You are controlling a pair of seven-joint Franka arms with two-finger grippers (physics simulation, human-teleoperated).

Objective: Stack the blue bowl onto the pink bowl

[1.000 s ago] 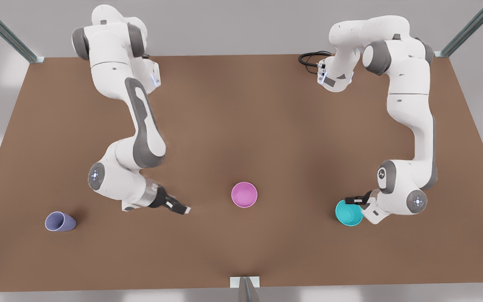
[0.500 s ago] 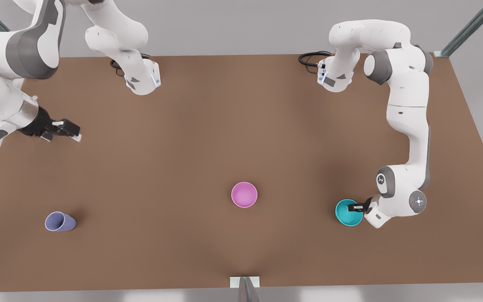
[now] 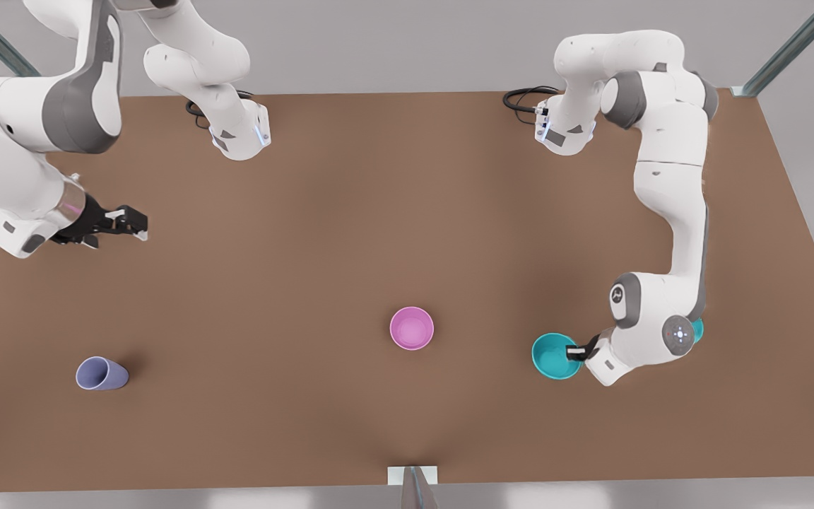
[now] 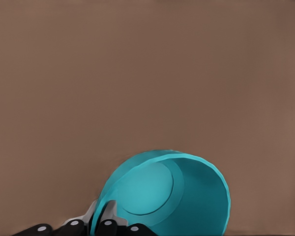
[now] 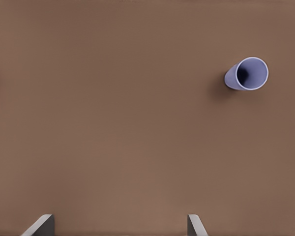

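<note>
Your blue bowl [image 3: 554, 355] has shifted toward the pink bowl [image 3: 412, 328] — clamped by its rim in the left end effector [image 3: 576, 350]. The right end effector [image 3: 131, 223], spread wide, waits above the desk [image 3: 350, 212].

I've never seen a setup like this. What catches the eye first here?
Probably the left gripper, at the front view's right, pinching the rim of a small turquoise plastic bowl it carries. A plain pink plastic bowl waits mid-table, and a lavender-blue tapered cup sits at the front view's left, below the waiting, open right gripper.
</note>
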